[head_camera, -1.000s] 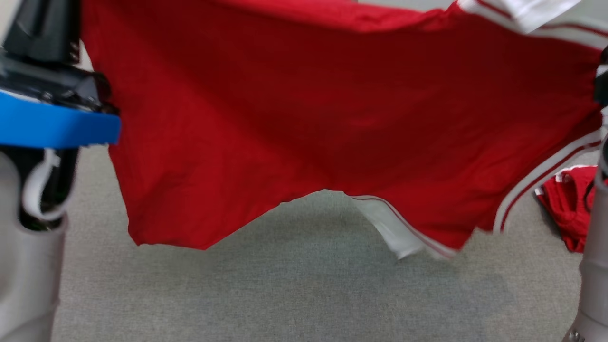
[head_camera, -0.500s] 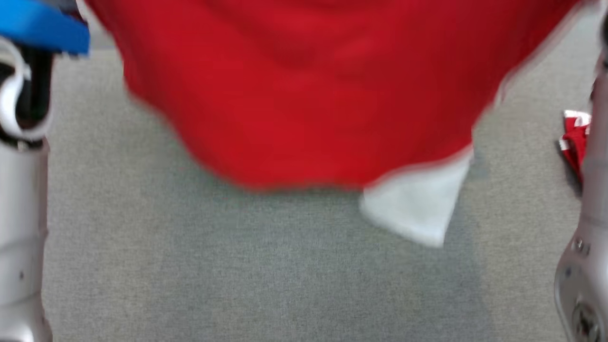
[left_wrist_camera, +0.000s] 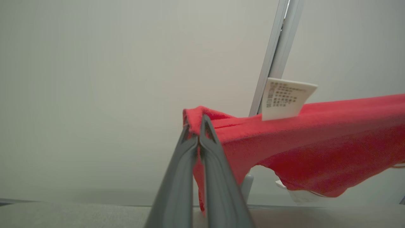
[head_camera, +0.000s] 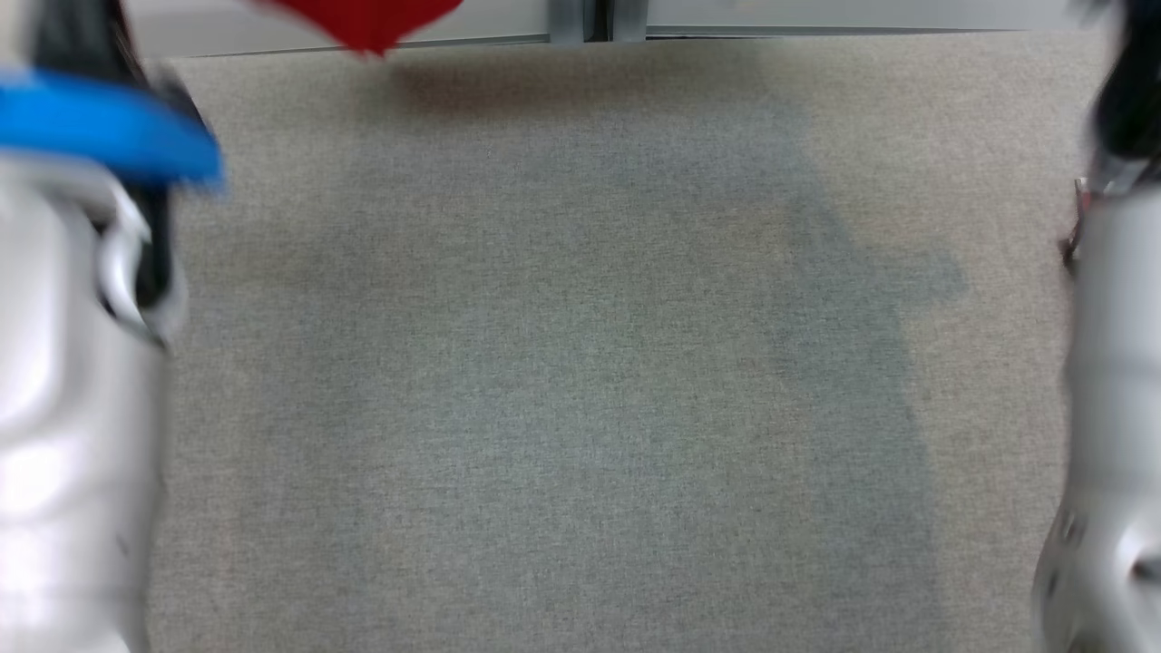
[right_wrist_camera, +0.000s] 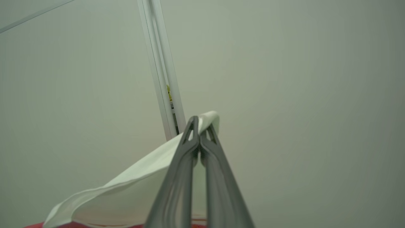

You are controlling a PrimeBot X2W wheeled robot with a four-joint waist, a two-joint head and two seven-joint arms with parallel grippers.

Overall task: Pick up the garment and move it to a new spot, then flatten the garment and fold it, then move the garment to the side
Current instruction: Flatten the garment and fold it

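I'm holding the garment [left_wrist_camera: 316, 142] aloft.
Left claw [left_wrist_camera: 197, 126] is pinching its red corner, right claw [right_wrist_camera: 199, 126] its white trim; it's sagging, soft and light.

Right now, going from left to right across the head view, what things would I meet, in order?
Left forearm with its blue band → hanging tip of the red garment at the top edge → grey post beyond the carpet → right forearm.
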